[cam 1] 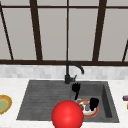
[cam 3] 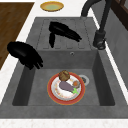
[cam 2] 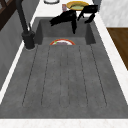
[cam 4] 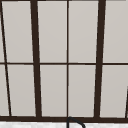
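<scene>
The left hand (cam 1: 76,88) hangs in the air above the sink's basin, about midway between its front and back walls, palm turned down. Its fingers (cam 3: 72,36) are straight and lie close together, reaching toward the back edge, while the thumb (cam 3: 52,40) drops straight down from the palm. The right hand (cam 1: 93,103) hovers over the basin's front half, nearer the front rim, with its back turned up. Its fingers (cam 3: 37,63) are loosely bent and point down and inward; they close on nothing. The 2 hands are apart.
</scene>
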You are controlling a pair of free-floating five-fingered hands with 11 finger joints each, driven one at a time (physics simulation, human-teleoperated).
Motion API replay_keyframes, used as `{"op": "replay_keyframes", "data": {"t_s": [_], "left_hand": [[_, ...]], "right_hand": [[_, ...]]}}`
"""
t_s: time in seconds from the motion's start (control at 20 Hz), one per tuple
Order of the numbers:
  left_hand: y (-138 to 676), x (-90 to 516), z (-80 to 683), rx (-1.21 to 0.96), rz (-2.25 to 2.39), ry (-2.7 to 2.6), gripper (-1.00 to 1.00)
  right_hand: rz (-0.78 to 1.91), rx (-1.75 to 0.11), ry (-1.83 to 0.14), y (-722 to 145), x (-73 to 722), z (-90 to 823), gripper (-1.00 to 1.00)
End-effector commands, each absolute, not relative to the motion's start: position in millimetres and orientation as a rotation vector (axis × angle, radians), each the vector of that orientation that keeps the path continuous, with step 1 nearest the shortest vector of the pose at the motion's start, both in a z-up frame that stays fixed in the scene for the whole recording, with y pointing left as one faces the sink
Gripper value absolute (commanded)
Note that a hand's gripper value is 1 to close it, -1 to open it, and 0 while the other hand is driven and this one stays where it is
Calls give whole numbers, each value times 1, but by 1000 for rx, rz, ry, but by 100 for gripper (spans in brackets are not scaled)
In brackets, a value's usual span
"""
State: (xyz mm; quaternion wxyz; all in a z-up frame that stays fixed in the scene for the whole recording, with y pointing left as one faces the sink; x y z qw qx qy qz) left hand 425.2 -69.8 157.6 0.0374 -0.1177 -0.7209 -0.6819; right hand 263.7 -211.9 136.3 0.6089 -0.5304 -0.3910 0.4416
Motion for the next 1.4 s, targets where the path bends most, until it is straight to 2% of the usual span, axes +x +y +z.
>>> {"op": "replay_keyframes", "data": {"t_s": [0.0, 0.45, 1.35], "left_hand": [[-49, 408, 177, -366, -2061, -2244, -100], [6, 361, 206, -379, -2079, -2212, -100], [114, 247, 204, -353, -2078, -2226, -100]], "right_hand": [[1020, -1225, -903, -212, 264, 136, 0], [1020, -1225, -903, -212, 264, 136, 0], [1020, -1225, -903, -212, 264, 136, 0]]}}
